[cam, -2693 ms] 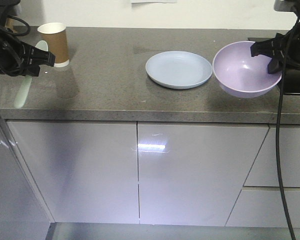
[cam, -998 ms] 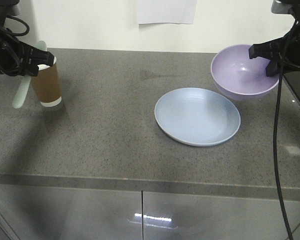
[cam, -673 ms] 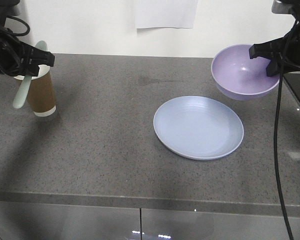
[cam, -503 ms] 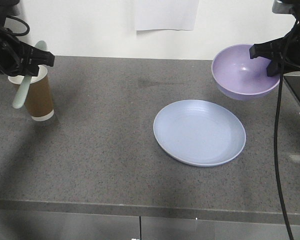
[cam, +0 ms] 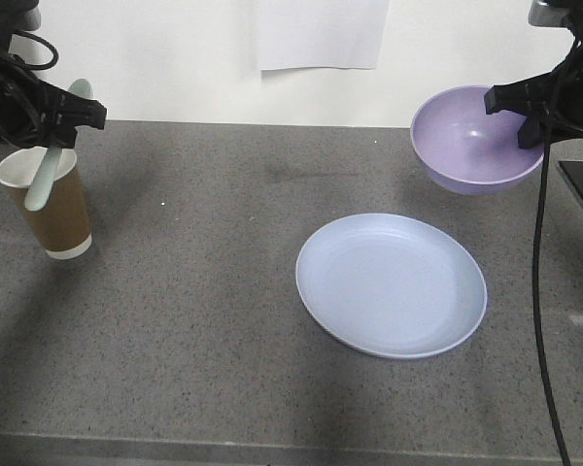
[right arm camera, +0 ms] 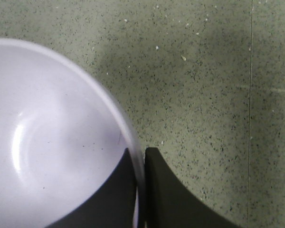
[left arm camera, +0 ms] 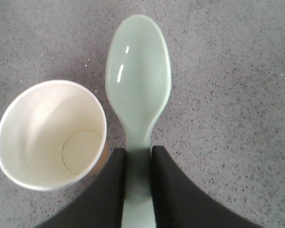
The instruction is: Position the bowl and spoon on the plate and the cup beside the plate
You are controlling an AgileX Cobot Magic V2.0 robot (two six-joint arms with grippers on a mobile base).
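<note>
spoon (left arm camera: 138, 95) pinched by its handle in left tool (left arm camera: 138, 164), hanging close above cup (cam: 51, 209) rim: a low move could tip the cup. plate (cam: 391, 283) bare, nothing on it. bowl (cam: 471, 146) held aloft by its rim in right tool (right arm camera: 140, 159), behind-right of plate: thin edge grip may slip or tilt.

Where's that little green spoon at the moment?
The spoon hangs at the far left of the front view, pinched by the left gripper, its scoop just beside the open mouth of the cup.
</note>
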